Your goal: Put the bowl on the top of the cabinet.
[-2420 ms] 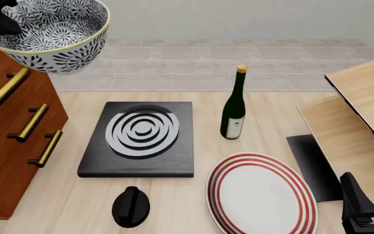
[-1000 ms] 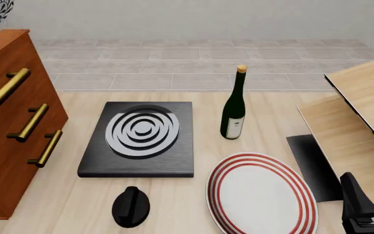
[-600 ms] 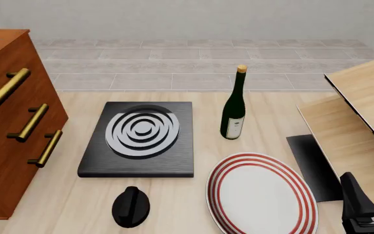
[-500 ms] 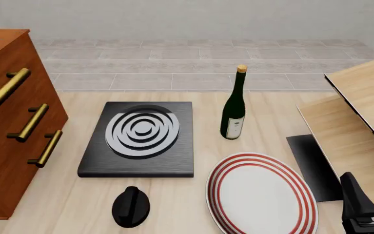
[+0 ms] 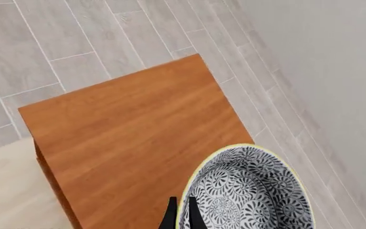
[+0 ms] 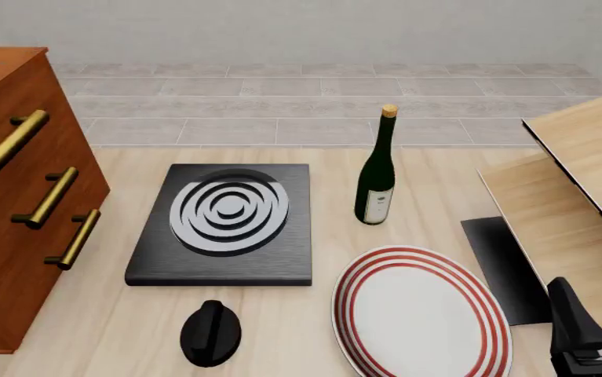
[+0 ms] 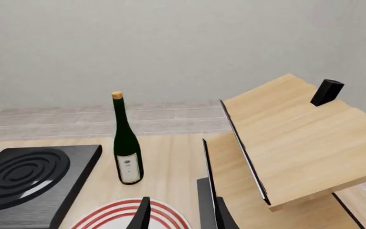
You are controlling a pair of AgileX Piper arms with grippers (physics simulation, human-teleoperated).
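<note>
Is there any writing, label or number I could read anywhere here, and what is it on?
No text can be read in any view.
Bottle: its pale label carries small marks, too blurred to read.
Bowl, cabinet and plate: patterns or bare surfaces only, no words or numbers.

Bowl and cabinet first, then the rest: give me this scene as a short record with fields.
bowl: pinched at its rim by the left gripper, over the cabinet top; contact with the top unclear
cabinet: table's left side, brass handles
right gripper: open, low over the plate
bottle: upright, right of the stove plate
front view: bowl out of frame
</note>
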